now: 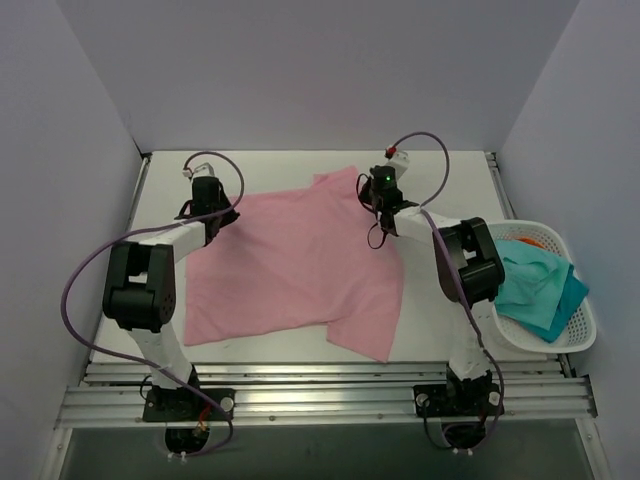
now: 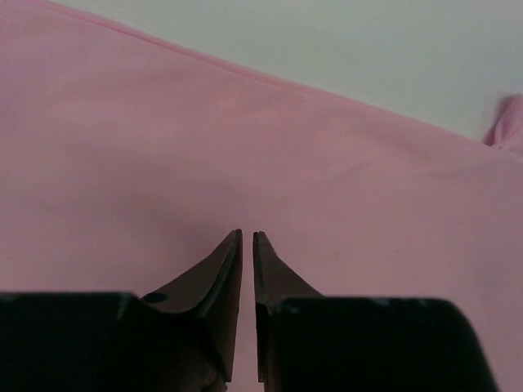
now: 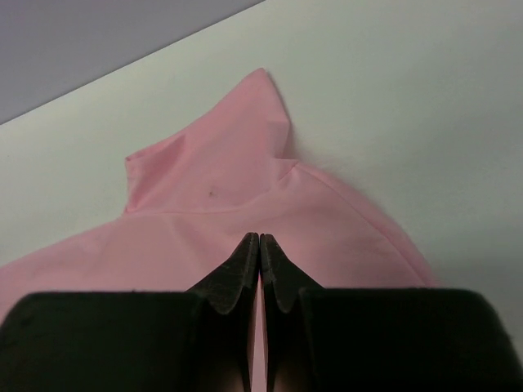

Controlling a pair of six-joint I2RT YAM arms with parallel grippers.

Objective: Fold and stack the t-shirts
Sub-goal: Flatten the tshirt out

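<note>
White tabletop [image 1: 300, 163], pale lilac walls [image 1: 300, 70] on three sides.

- One light pink soft cloth t-shirt [image 1: 290, 270] lies spread flat at table centre, between the arms. Its long axis runs left to right: the hem looks to be on the left, the sleeves on the right.
- Left pincer [image 2: 247, 237]: hovers at the shirt's far-left corner. Jaws nearly together with a thin slit, tips in the air above the cloth. Reads as holding nothing.
- Right pincer [image 3: 259, 237]: jaws fully together, tips above the pink cloth just short of the far short sleeve [image 3: 212, 163]. No cloth is caught.
- Both pincers hover near the far edge, one at each end, so the fold likely comes toward the near side.
- Count: one pink shirt on the table, two pincers, one white plastic lattice basket [image 1: 585, 335] at the right. It holds crumpled teal cloth [image 1: 530, 285], pieces uncountable, and a scrap of orange [image 1: 535, 240].
</note>
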